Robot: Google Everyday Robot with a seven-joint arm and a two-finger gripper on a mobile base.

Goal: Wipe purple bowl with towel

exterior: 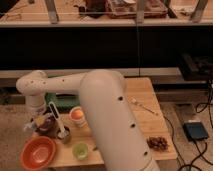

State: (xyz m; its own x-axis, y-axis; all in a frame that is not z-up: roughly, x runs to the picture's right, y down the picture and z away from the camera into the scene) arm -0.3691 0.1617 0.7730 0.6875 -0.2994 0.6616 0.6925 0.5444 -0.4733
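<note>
Purple bowl [49, 126] sits at the left edge of the tabletop [145, 100], right under the gripper [41, 122]. The gripper is closed, seemingly pinching the towel [30, 126] at the bowl's left rim. The bowl's inside lies to the gripper's right. An orange bowl [37, 152] lies just in front.

One camera, raised and close, looks forward and down past the arm [107, 117] onto the table [145, 100]; gripper [41, 121] lower left at the purple bowl [48, 128].
</note>
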